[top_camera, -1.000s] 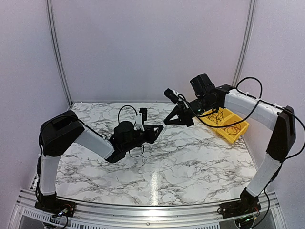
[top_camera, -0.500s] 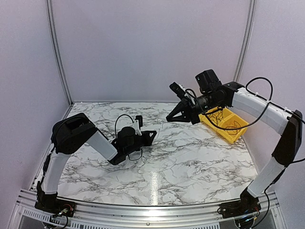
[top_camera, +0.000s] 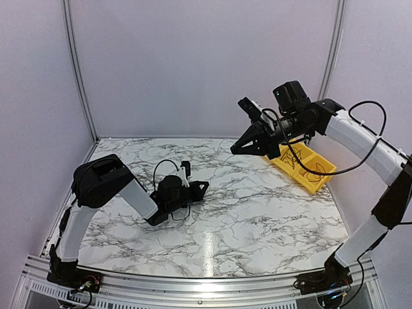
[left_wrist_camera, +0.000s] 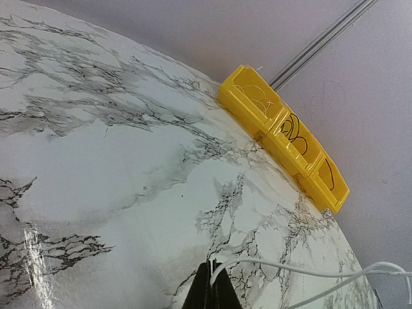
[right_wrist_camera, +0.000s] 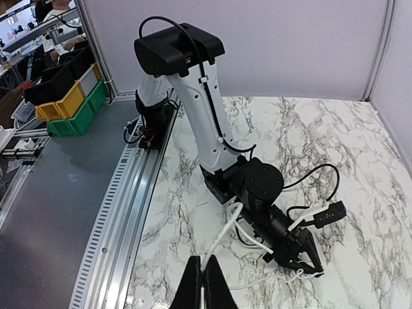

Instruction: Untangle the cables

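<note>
A thin white cable is stretched between my two grippers. My left gripper lies low on the marble table, shut on one end of the white cable. My right gripper is raised above the table's back middle and shut on the same cable; its fingertips pinch it in the right wrist view. Loops of it lie by the left gripper. Thin black wire coils sit in a yellow bin. I see no red wire.
The yellow bin has three compartments and stands at the table's back right, close to the right arm's elbow. The booth's walls close off the back and both sides. A metal rail runs along the near edge.
My right gripper has risen and moved right and back with the white cable. My left gripper has drawn back left and sunk to the tabletop, now shut on its end.
</note>
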Robot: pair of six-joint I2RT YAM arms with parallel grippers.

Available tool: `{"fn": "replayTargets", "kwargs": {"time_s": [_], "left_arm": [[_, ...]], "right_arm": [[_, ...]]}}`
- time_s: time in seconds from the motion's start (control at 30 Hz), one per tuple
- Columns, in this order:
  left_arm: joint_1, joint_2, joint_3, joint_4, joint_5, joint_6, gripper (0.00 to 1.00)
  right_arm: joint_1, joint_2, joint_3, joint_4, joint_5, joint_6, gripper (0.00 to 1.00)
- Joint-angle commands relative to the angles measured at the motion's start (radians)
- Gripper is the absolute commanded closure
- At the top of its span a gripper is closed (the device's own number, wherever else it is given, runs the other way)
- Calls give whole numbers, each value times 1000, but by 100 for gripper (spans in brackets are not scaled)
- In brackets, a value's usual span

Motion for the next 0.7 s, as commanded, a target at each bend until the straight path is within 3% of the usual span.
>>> {"fn": "replayTargets", "kwargs": {"time_s": [0.0,0.5,0.67], "left_arm": [[13,28,-19,2,-13,-12,100],[53,-31,-130,15,-33,-36,100],[90,-59,-187,23,-51,-67,94]], "right_arm": [[-3,-74,94,-57,41,-32,100],[-158,-135,263,-67,134,36,100],[-176,-140,261,-52,138,58,100]]}}
